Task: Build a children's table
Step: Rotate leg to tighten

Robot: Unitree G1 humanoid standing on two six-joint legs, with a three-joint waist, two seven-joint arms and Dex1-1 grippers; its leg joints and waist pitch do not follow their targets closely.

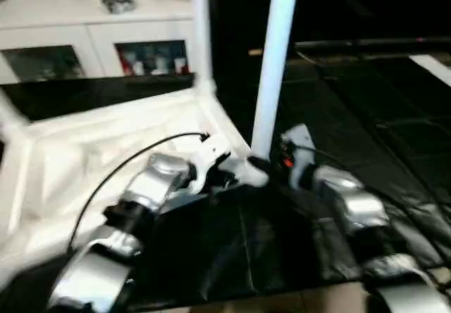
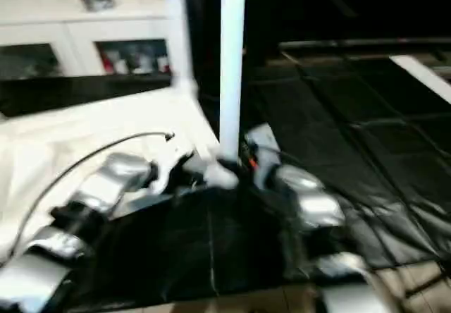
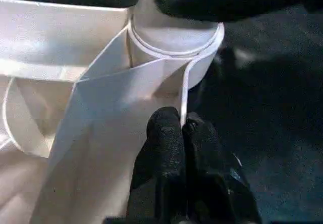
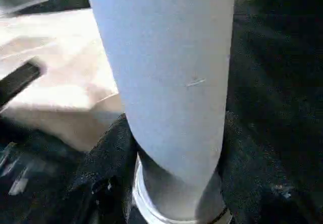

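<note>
So the kids' table is lying upside down on the black floor mat (image 1: 338,186), ribbed underside of the table top (image 1: 91,158) facing up, and the robot's working on the near corner. One leg (image 1: 273,66) is standing upright in the corner socket (image 3: 174,42) there, and another leg (image 1: 200,24) is already up at the far corner by the white cabinet (image 1: 91,34). The left claw (image 3: 181,133) is pinched shut on the thin rim of the table top right beside that socket, basically pinning the corner down. The right claw (image 4: 171,183) has its black fingers (image 4: 108,158) wrapped around the base of the near leg, right where it meets the socket collar, so it's gripping the leg. Looks to me like the leg-seating step. Next move probably needs a straight push or twist down the leg's axis while the left side keeps bracing, otherwise the leg could tilt and bind.
</note>
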